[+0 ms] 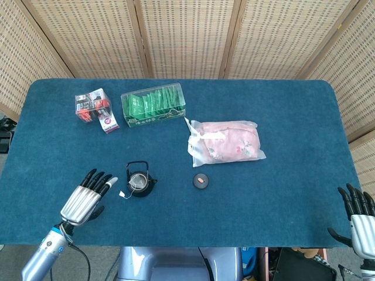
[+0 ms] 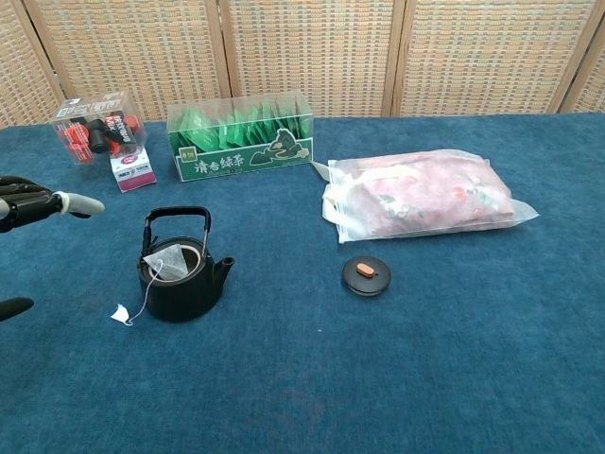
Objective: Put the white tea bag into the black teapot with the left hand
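The black teapot [image 1: 140,185] [image 2: 180,280] stands lidless at the front left of the table, handle upright. The white tea bag [image 2: 171,262] [image 1: 137,182] sits inside its mouth. A thin string runs over the rim down to a paper tag [image 2: 120,315] [image 1: 122,194] lying on the cloth left of the pot. My left hand [image 1: 88,198] [image 2: 38,205] hovers left of the teapot, fingers spread, holding nothing. My right hand [image 1: 359,216] rests at the front right corner, fingers apart and empty.
The teapot lid [image 1: 201,181] [image 2: 366,275] lies right of the pot. Behind it is a pink plastic pouch [image 1: 225,142] [image 2: 422,197]. A clear box of green tea sachets [image 1: 153,104] [image 2: 241,145] and a small red-and-black box [image 1: 94,107] [image 2: 99,135] stand at the back left.
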Robot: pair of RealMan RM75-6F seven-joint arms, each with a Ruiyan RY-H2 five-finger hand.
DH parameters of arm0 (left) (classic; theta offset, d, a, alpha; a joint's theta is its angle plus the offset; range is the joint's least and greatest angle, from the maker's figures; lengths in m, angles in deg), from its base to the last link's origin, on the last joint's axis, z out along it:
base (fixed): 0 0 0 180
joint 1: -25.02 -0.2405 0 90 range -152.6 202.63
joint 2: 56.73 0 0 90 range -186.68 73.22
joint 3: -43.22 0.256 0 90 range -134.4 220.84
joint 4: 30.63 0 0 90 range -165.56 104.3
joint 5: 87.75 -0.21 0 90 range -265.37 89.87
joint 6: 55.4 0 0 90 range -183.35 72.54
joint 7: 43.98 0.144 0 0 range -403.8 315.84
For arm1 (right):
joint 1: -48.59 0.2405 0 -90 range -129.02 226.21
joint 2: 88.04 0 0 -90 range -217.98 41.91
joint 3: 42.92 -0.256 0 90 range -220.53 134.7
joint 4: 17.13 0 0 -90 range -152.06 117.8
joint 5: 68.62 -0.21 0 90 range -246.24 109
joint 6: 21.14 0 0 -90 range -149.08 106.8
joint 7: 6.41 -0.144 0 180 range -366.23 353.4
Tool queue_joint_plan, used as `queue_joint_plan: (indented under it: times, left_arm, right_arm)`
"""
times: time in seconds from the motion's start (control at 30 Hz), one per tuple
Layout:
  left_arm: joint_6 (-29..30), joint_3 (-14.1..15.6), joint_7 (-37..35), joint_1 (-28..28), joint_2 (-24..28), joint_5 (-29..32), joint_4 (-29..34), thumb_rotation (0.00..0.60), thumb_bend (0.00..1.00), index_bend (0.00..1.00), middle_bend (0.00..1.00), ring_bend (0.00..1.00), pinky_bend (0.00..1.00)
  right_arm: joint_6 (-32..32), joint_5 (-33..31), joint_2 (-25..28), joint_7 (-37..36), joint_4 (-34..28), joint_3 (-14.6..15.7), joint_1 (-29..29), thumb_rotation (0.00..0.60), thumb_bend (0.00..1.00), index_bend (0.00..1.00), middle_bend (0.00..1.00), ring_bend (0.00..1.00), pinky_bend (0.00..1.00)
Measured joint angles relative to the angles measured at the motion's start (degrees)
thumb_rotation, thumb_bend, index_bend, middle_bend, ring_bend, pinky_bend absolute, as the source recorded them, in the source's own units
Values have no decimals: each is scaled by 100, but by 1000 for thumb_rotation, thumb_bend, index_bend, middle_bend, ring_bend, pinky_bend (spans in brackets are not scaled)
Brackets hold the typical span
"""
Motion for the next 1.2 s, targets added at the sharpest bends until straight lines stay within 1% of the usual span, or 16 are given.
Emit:
queue_joint_plan:
  times: [0.07,0.13,0.2,0.33,0.47,0.53,0.77,1.2]
  left_arm:
    - [-29,-35,87,41,24,2,41,600,383,134,556,504,489]
    - [-111,-65,198,92,62,40,104,600,441,134,661,595,568]
    - [-233,-89,342,148,114,126,187,600,498,134,734,655,605]
    - [-568,-119,726,277,251,436,437,600,602,134,807,712,633]
    - [-930,-139,1168,440,365,852,717,600,701,133,829,730,639]
    - [-1076,-151,1367,529,395,1066,831,600,723,134,833,735,640]
    - [-1303,-193,1643,754,354,1532,988,600,726,132,836,739,640]
    - [-1589,-239,1989,1197,49,2424,890,600,726,132,838,742,640]
  right_arm:
    - [-3,-7,-2,1,2,-2,-1,600,100,29,66,0,0]
    - [1,-5,0,4,0,-3,-1,600,100,29,66,0,0]
    - [3,-2,1,4,-2,-4,-1,600,100,29,67,0,0]
    - [-11,-3,1,5,-5,-1,5,600,100,28,66,0,0]
    - [-20,-9,-2,4,0,-3,8,600,101,29,66,0,0]
    - [-17,-14,1,2,1,-5,5,600,101,29,66,0,0]
    - [-20,-31,5,-11,12,-6,-2,600,101,29,66,0,0]
    - [-55,-77,-7,-26,39,-19,1,600,101,28,66,0,0]
